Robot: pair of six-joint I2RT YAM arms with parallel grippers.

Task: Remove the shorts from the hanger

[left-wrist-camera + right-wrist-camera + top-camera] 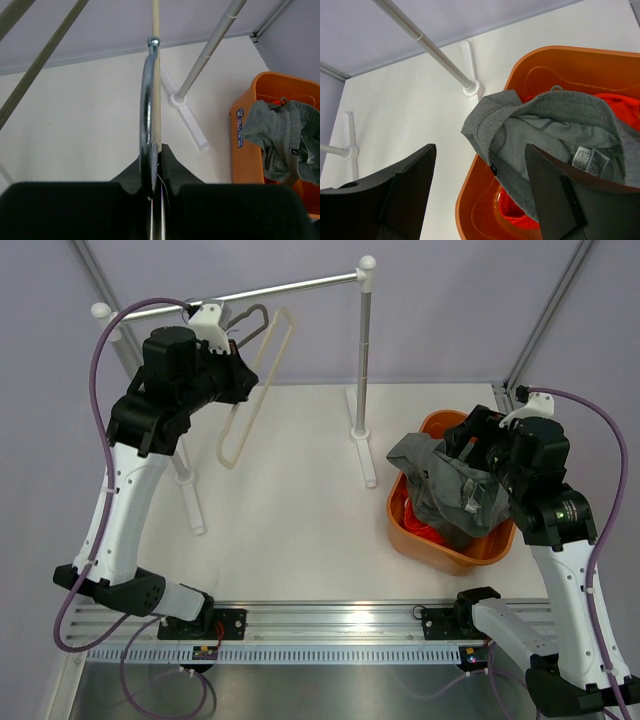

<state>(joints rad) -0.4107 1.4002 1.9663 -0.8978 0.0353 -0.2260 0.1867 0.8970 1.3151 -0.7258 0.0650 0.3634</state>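
Observation:
The mid-grey shorts (445,480) lie bunched in an orange basket (440,552) at the right, draped over its rim, with the orange-red shorts (425,527) under them. In the right wrist view the grey shorts (545,130) hang over the basket wall (475,200) and the red shorts (512,211) show below. My right gripper (480,170) is open just above them, holding nothing. My left gripper (159,150) is shut on the bare cream hanger (156,75) at its metal hook (146,100), up by the rail (290,285). The hanger (255,390) carries no shorts.
The clothes rack spans the back of the white table: its right post (363,360) stands on a foot (360,440) left of the basket, its left post is behind my left arm. The basket (245,150) also shows in the left wrist view. Frame struts rise at the corners.

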